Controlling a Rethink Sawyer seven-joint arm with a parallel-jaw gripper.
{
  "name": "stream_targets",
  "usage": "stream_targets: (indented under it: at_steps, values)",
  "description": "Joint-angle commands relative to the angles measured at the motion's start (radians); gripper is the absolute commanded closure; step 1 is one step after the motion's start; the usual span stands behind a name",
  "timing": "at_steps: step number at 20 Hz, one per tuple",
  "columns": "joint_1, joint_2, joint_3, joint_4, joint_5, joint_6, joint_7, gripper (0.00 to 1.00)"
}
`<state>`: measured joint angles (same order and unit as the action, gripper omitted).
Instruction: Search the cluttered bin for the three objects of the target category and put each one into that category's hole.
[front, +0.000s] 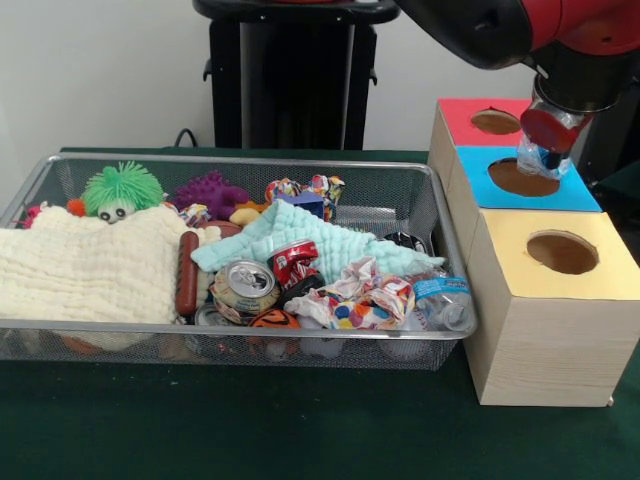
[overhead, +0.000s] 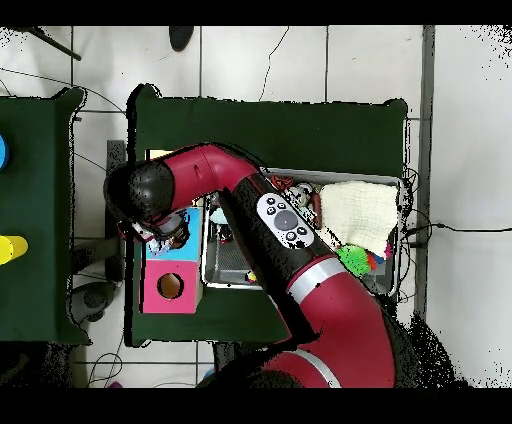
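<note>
In the front view, a wire basket (front: 440, 215) is seen stretching along the left and middle of the green table (front: 250, 430). It is filled with a cream cloth (front: 85, 265), a mint cloth (front: 300, 235), a green spiky toy (front: 120, 188), a purple toy (front: 210, 190), a hot dog toy (front: 187, 272), crushed cans (front: 245, 285) and crumpled wrappers (front: 370, 300). One crushed bottle with a blue label (front: 443, 297) is left lying in the basket's near right corner, against the mesh. At the table's right edge three wooden boxes are set in a row: red top farthest back, blue top in the middle, yellow top (front: 560, 255) nearest. The gripper (front: 545, 140) is held just above the blue top's hole (front: 522, 178), closed around a crushed clear bottle (front: 540, 155), whose blue label is visible at its lower end. The bottle is hanging over the hole's far right rim.

In the overhead view, much of the basket (overhead: 225, 275) is covered by the red arm (overhead: 300, 250). The cream cloth (overhead: 358, 212) and the green toy (overhead: 352, 260) are visible beside it. The red top (overhead: 170, 287) and a strip of the blue top (overhead: 188, 247) are seen at the table's left edge. The gripper itself is hidden under the arm's black end.
</note>
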<state>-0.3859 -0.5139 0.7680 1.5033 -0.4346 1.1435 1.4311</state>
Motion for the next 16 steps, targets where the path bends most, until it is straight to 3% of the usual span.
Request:
stream_targets:
  at_steps: [1, 16]
  values:
    - [-0.011, 0.019, -0.101, -0.028, -0.095, 0.031, -0.061, 1.00]
    - [-0.021, -0.010, -0.094, -0.020, -0.109, 0.016, -0.060, 1.00]
